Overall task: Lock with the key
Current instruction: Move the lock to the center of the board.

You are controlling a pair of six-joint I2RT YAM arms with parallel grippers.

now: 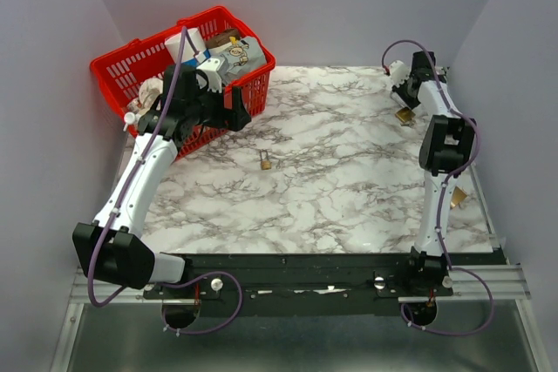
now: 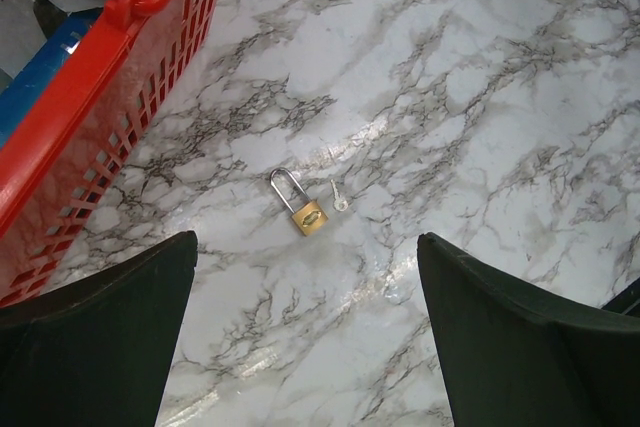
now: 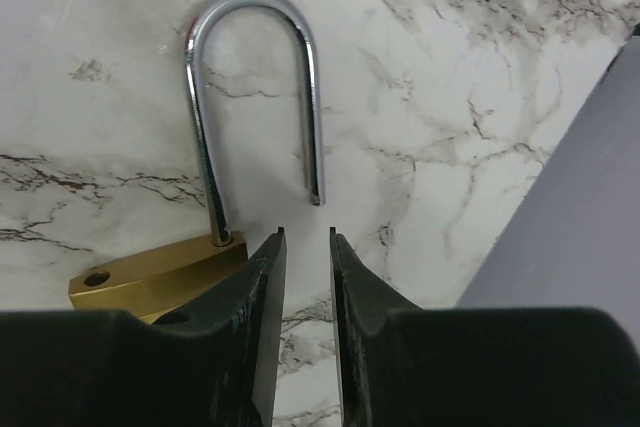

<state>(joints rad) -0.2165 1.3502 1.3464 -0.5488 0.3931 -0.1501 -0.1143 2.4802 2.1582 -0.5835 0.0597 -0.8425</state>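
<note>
A small brass padlock [image 1: 264, 160] lies mid-table. In the left wrist view the padlock [image 2: 308, 217] has a small silver key [image 2: 340, 199] lying just right of it. My left gripper [image 1: 235, 107] hangs wide open and empty above the table beside the basket, its gap [image 2: 305, 239] framing this padlock from above. A second brass padlock [image 1: 404, 115] lies at the far right. Its steel shackle [image 3: 205, 137] stands open, the free end out of the brass body [image 3: 150, 282]. My right gripper [image 3: 307, 234] is right at it, jaws a narrow gap apart with only marble between.
A red basket [image 1: 131, 67] full of packages stands at the back left; its wall [image 2: 90, 117] is close on the left gripper's left. A small brass object [image 1: 458, 198] lies by the right arm. The grey side wall [image 3: 580, 197] is close to the right gripper.
</note>
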